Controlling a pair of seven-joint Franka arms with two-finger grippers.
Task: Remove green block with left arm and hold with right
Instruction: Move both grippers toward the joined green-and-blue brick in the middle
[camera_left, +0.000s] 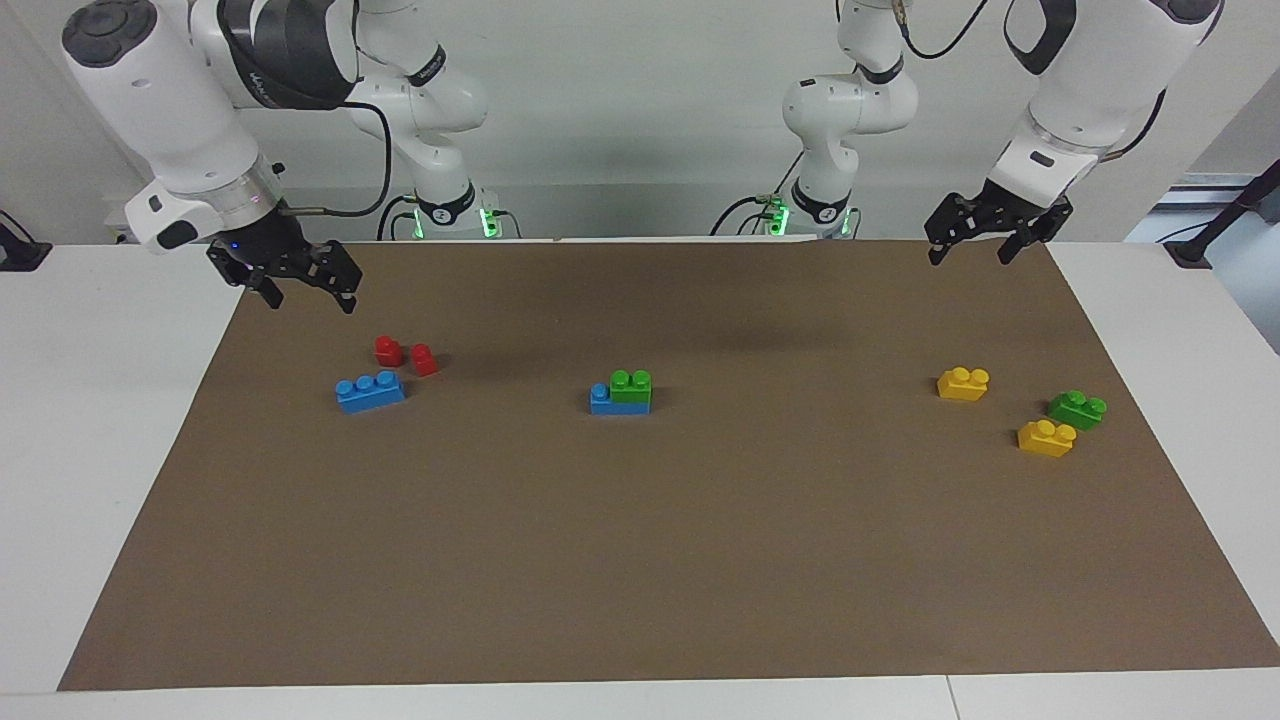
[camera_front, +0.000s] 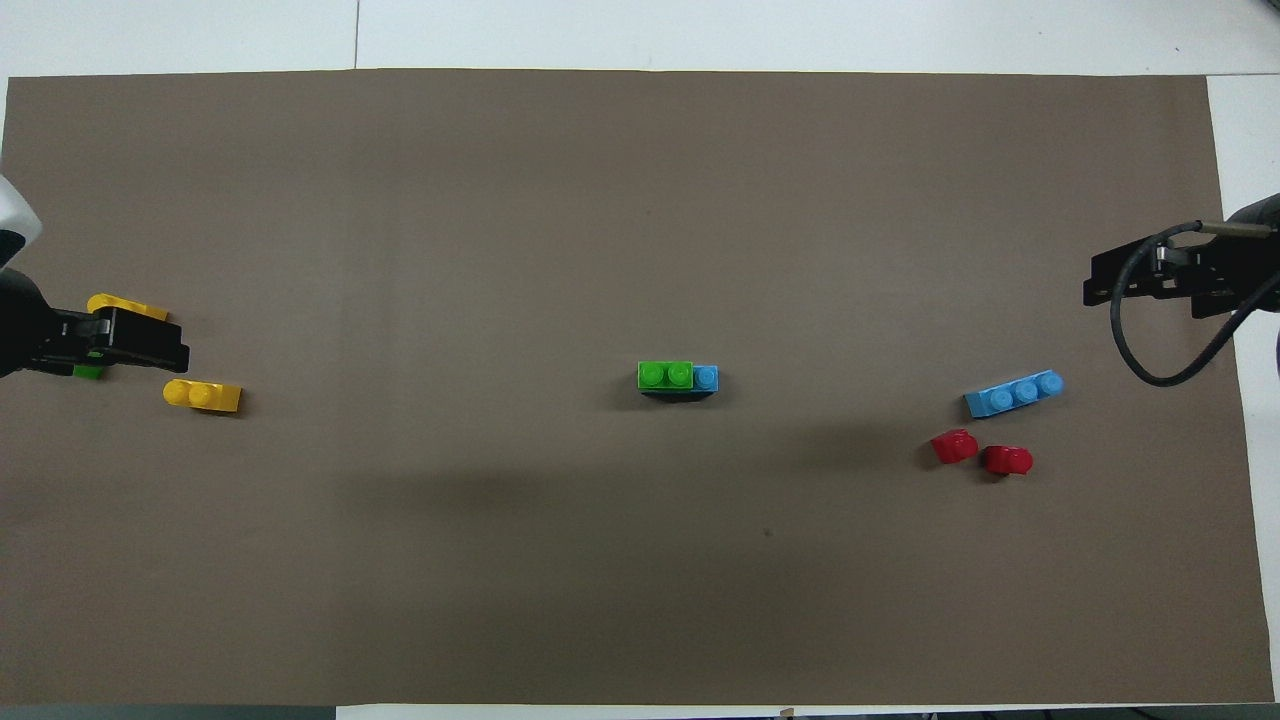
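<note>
Overhead view shows the green block (camera_front: 666, 375) mid-desk, stacked on a blue brick (camera_front: 706, 378). It looks light, rigid and slick, best pinched across its flat sides. Left gripper (camera_left: 968, 246) and right gripper (camera_left: 306, 294) hover, jaws apart, empty.

The small bright-green two-stud plastic brick (camera_left: 631, 386) has a smooth, slightly glossy skin, like the blue three-stud plastic brick (camera_left: 370, 391) and yellow plastic bricks (camera_left: 963, 384). The broad brown mat (camera_left: 640, 560) looks matt, papery. The white tabletop (camera_left: 100, 450) looks smooth.
</note>
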